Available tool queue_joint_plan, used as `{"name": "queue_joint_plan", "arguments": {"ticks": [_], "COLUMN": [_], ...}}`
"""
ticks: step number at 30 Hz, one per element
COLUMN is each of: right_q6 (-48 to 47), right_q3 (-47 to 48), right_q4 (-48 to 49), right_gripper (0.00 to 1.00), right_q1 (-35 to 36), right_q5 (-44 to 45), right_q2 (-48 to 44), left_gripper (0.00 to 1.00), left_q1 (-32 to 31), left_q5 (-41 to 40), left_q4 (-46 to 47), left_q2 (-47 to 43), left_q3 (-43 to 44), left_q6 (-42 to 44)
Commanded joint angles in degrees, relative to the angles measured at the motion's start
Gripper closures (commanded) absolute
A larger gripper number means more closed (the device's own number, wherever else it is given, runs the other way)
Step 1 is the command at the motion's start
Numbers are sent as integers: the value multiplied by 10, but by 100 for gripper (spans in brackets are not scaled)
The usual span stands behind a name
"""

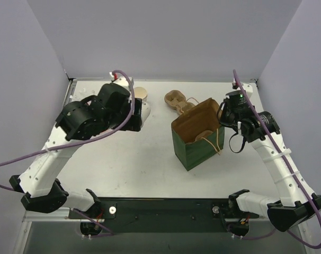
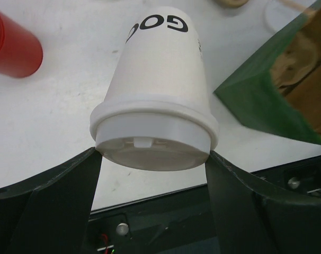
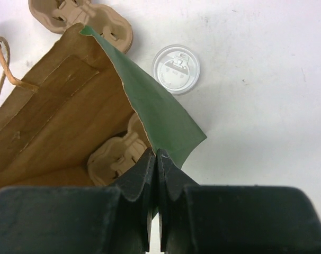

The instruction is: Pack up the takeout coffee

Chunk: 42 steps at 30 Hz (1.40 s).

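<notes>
Lidded small white paper cup (image 2: 158, 79) clamped in left gripper (image 2: 152, 159), left of the green paper bag (image 3: 160, 121), not yet packed; right gripper (image 3: 156, 159) pinched on bag's rim, brown pulp carrier (image 3: 115, 156) already inside.

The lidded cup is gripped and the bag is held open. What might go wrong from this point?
The left tool bears only on the lid of the takeout coffee cup, so the cup may slip or the lid may pop off. The right tool pinches just a thin edge of the green paper bag. If that slips, the mouth may close.
</notes>
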Motion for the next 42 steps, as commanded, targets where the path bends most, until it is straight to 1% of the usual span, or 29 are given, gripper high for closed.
{"name": "queue_joint_plan", "arguments": {"ticks": [1,2,6,8,9,12,17,29,42], "right_q6": [12,13,9,8,7,6,5,-2,-7], "right_q3": [22,23,28,32,34,41,39,29,19], "right_q4": [-24,-25,-30,-36,-37,-42,-43,-43,-43], "right_gripper": [100,100,100,100,100,100,100,100,100], "right_q1": [-22,-24,-36,-40,-42,-43,-47,-58,-66], "right_q5": [-24,-28,-62,-75,-79,-88,-98,-114,-120], "right_q2": [-22,-22,-19,-11,-8,-1,5,9,7], "left_gripper": [71,71,71,71,71,71,71,69,63], "left_q1": [26,27,34,33,33,33,28,16,11], "left_q5": [26,36,111,124,150,179,179,176,189], "left_q4": [-44,-29,-6,2,5,2,-3,-7,-3], "left_q2": [1,1,25,38,49,83,134,205,241], "left_q3": [-101,-136,-194,-206,-216,-221,-231,-227,-234], "left_q6": [24,31,69,76,92,121,142,164,174]}}
